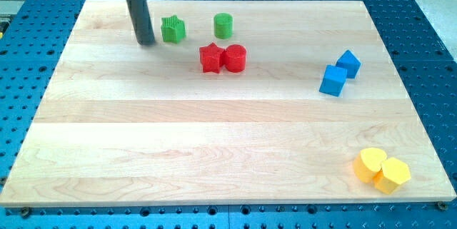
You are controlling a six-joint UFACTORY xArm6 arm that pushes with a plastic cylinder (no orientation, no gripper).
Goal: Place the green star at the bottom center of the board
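Note:
The green star lies near the view's top, left of centre, on the wooden board. My tip rests on the board just to the star's left, a small gap apart from it. The rod rises from there toward the view's top edge.
A green cylinder stands right of the star. A red star and a red cylinder touch each other below it. Two blue blocks sit at the right. Two yellow blocks lie at the bottom right corner.

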